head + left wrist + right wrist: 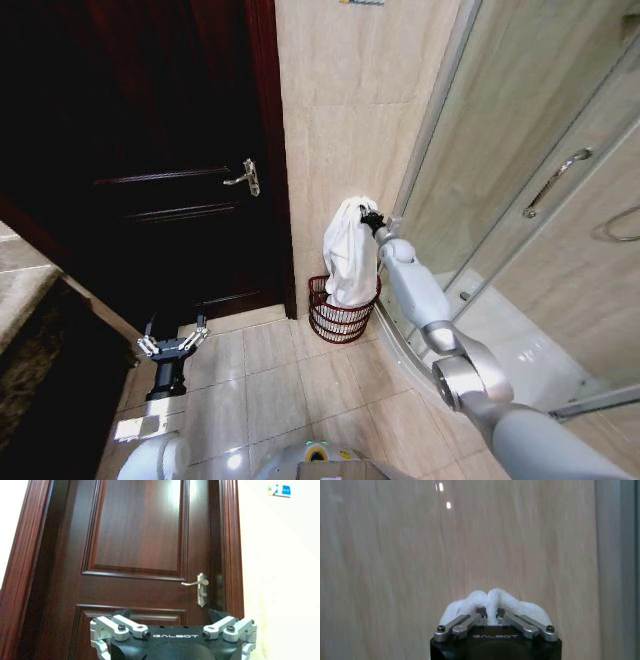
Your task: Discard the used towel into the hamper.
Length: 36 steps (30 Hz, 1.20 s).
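A white towel hangs in a long bundle, its lower end reaching down into the reddish-brown wire hamper that stands on the floor against the tiled wall. My right gripper is shut on the towel's top, above the hamper. In the right wrist view the fingers pinch a bunched fold of the towel in front of the beige wall. My left gripper hangs open and low near the dark door, far left of the hamper; its own camera shows the spread fingers facing the door.
A dark wooden door with a metal lever handle fills the left. A glass shower enclosure with a curved base stands on the right, close beside the hamper. Beige floor tiles lie open in front.
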Available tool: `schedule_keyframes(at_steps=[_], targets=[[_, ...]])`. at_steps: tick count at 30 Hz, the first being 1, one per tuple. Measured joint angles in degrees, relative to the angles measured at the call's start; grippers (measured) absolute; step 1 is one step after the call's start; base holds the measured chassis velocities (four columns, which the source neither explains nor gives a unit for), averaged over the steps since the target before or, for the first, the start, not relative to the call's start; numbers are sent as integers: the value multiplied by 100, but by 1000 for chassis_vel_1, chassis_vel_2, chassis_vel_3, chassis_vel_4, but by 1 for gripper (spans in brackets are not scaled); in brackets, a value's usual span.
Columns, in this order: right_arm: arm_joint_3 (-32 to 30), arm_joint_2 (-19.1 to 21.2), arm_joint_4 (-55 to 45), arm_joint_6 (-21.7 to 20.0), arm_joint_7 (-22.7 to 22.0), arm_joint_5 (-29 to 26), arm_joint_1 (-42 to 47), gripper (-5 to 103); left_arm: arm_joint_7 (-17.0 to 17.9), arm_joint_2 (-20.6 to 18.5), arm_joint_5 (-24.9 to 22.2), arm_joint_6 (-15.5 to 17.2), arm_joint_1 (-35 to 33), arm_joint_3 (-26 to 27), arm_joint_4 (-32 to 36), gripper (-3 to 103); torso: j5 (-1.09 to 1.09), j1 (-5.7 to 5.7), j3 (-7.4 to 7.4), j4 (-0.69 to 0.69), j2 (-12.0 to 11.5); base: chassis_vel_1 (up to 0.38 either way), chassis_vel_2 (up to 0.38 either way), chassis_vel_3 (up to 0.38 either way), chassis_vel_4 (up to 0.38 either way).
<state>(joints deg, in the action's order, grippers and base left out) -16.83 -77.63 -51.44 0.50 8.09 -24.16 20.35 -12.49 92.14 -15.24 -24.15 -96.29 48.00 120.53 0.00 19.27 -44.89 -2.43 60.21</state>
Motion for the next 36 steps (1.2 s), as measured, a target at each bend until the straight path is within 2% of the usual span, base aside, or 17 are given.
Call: schedule_keyframes(at_steps=[6, 10, 12, 21, 24, 25, 26, 27, 28, 29, 32, 33, 36], targets=[[-272, 73, 106, -339, 171, 469, 687, 7, 4, 0, 24, -8, -33, -12, 41, 100, 0, 0, 0, 3, -2, 0, 0, 0, 0], [-386, 37, 119, -408, 262, 607, 920, 7, 6, 0, 58, -25, -34, -30, 26, 100, 1, 0, 0, 3, -2, 0, 0, 0, 0], [-511, -99, 116, -645, 318, 624, 1174, 7, 23, 0, 103, 2, -45, -69, 10, 100, 0, -1, 1, 0, -2, 0, 0, 0, 0], [-660, -427, 565, -1154, 482, 783, 1179, 7, 195, 0, 146, 236, -86, -169, 15, 100, 0, 0, 1, 1, -3, 0, 0, 0, 0], [-938, -674, 1035, -1323, 460, 1327, 1065, 4, 249, 0, 37, 319, -113, -173, -1, 100, 0, -1, 1, 0, -3, 0, 0, 0, 0], [-938, -674, 1035, -1323, 460, 1327, 1065, 4, 249, 0, 37, 319, -113, -173, -1, 100, 0, -1, 1, 0, -3, 0, 0, 0, 0], [-1155, -788, 1268, -1340, 515, 1713, 1010, 9, 251, 0, -38, 326, -105, -161, -59, 100, 0, -1, 1, 0, -3, 0, 0, 0, 0], [-1285, -857, 1363, -1350, 549, 1927, 996, 9, 250, 0, -92, 323, -83, -154, -125, 100, -1, -1, 1, 1, -4, 0, 0, 0, 0], [-1285, -857, 1363, -1350, 549, 1927, 996, 9, 250, 0, -92, 323, -83, -154, -125, 100, -1, -1, 1, 1, -4, 0, 0, 0, 0], [-1421, -934, 1404, -1377, 550, 2102, 999, 14, 245, 0, -173, 289, -39, -141, -233, 100, 0, -1, 1, 1, -4, 0, 0, 0, 0], [-1584, -1049, 1120, -1437, 237, 2124, 1171, 30, 176, -126, -441, 154, 65, -130, -495, 100, 0, 0, 1, 0, -4, 0, 0, 0, 0], [-1584, -1049, 1120, -1437, 237, 2124, 1171, 30, 176, -126, -441, 154, 65, -130, -495, 100, 0, 0, 1, 0, -4, 0, 0, 0, 0], [-1517, -988, 66, -1086, -377, 1997, 1668, 47, 142, -432, -779, -40, 178, -130, -767, 100, 0, 0, 1, 1, -4, 0, 0, 0, 0]])
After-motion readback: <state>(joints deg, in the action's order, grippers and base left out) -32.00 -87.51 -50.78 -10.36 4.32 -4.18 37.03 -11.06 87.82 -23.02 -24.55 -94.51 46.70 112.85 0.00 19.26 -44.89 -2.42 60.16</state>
